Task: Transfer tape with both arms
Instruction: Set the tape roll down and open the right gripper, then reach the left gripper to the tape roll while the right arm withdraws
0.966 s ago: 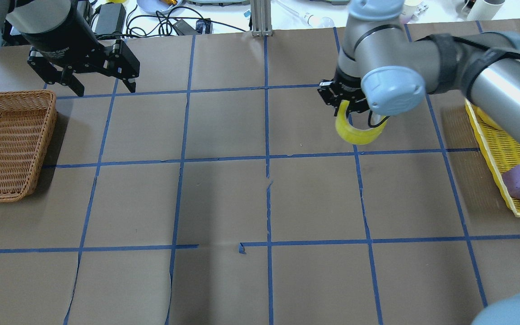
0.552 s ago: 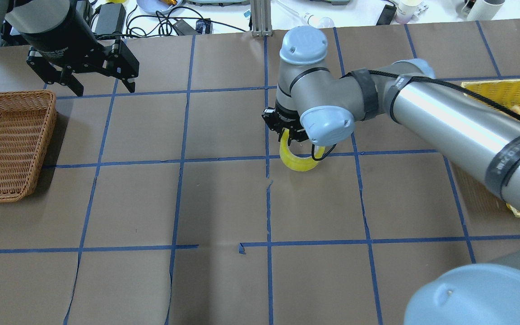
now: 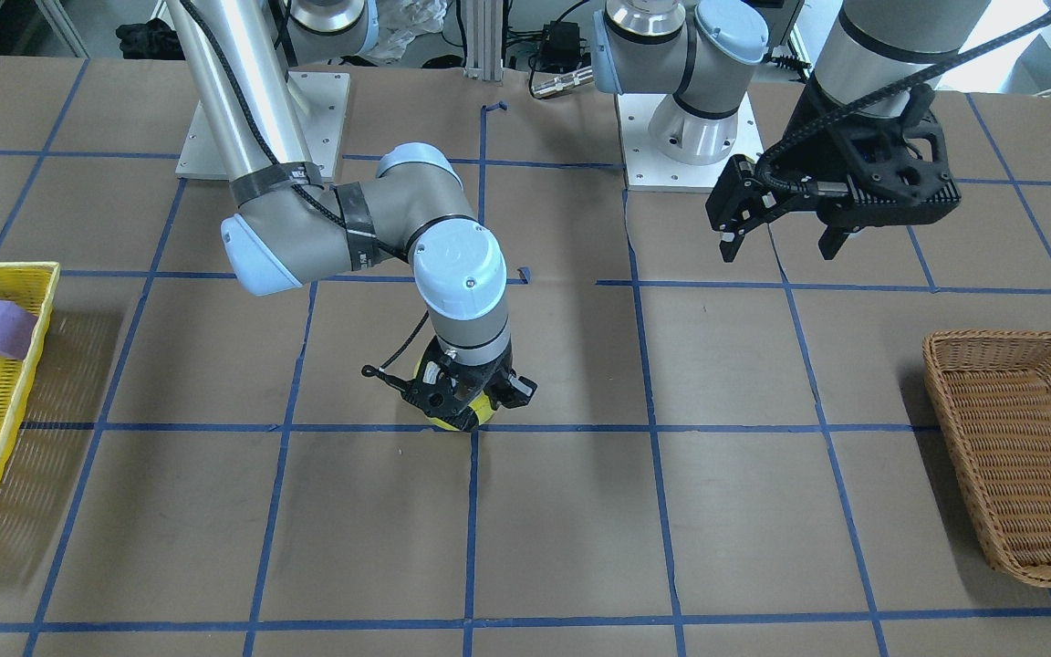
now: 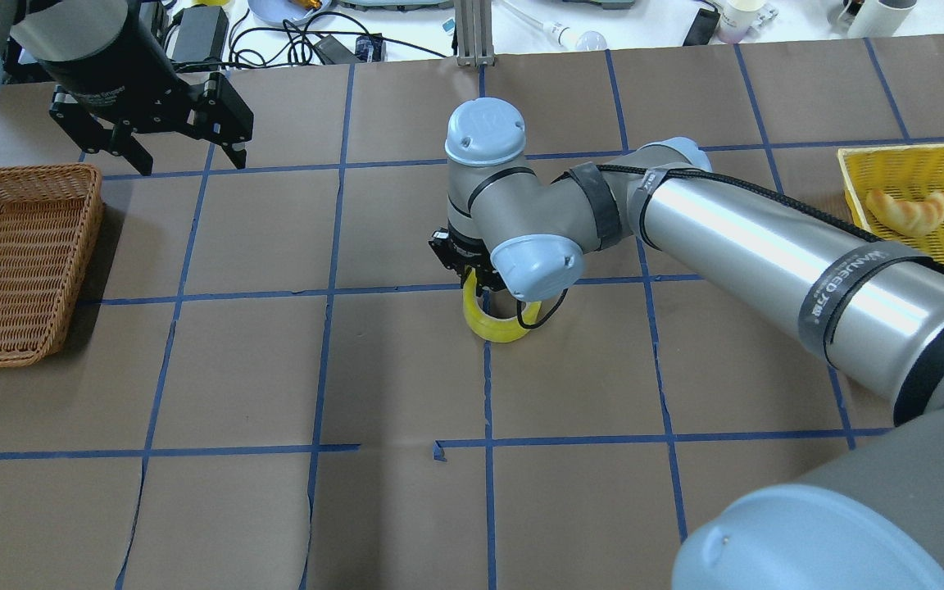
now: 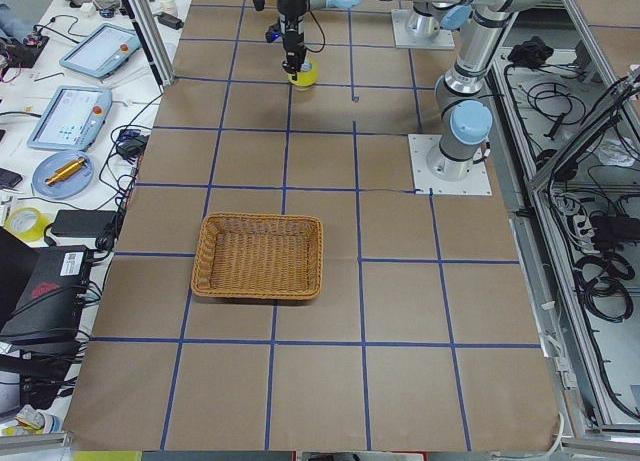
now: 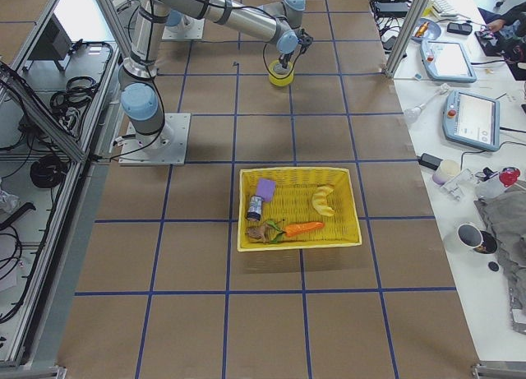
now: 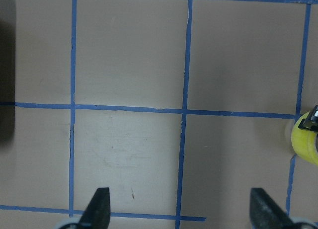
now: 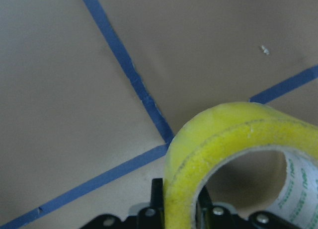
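The tape (image 4: 495, 328), a yellow ring held flat, is hanging low over the middle of the tabletop (image 4: 406, 377), right at a crossing of the blue grid lines (image 4: 333, 291); whether it is touching the paper cannot be told. The right hand (image 4: 476, 287) is holding it, pinching the top of the ring's wall from above and leaving the rest free. The left hand (image 4: 191, 164), its fingers spread wide and holding nothing, is hovering well apart, near the wicker basket (image 4: 21, 254). The step looks like setting the roll down for the second arm, and doing it well probably means keeping the ring steady and flat, leaving the free arc exposed, and loosening the right hand only once the roll is resting on the table. Only grid lines are lying between the left hand and the roll, so the approach looks open; the basket and the yellow tray (image 4: 857, 164) are sitting at opposite edges, away from the set-down spot.
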### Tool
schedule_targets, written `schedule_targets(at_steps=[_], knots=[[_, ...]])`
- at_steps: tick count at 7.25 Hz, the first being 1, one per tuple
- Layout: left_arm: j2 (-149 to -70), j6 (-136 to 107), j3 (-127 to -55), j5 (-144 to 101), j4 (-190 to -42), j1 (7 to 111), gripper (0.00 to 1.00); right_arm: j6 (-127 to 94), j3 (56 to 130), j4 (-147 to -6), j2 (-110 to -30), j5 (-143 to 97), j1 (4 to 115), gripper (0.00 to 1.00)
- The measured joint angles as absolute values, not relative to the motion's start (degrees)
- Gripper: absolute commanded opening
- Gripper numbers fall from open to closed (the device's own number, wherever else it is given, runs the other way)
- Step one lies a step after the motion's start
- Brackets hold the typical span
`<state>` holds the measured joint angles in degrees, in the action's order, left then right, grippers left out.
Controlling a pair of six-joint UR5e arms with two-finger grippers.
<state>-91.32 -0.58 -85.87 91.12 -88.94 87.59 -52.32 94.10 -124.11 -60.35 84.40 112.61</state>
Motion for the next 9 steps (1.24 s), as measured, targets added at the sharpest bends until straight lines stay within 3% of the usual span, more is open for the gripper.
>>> schedule_targets(at_steps=[1,2,3,6,9], knots=[[-91.3,-0.6,-85.9,91.1,-88.9,87.6,1.00,-53.2,94.1,-124.1,-60.2,83.6,113.1,0.00],[-91.3,-0.6,-85.9,91.1,-88.9,87.6,1.00,-53.8,94.2,-124.1,-60.1,82.8,113.4,0.63],[-91.3,-0.5,-85.9,91.1,-88.9,87.5,1.00,-53.9,94.3,-124.0,-60.0,82.6,113.5,1.00],[-91.3,-0.5,-85.9,91.1,-88.9,87.5,1.00,-52.3,93.5,-123.9,-61.4,84.2,113.1,1.00],[-92.8,-1.4,-86.0,91.1,-88.9,88.4,1.00,-42.4,91.7,-117.4,-70.7,85.3,102.9,1.00]])
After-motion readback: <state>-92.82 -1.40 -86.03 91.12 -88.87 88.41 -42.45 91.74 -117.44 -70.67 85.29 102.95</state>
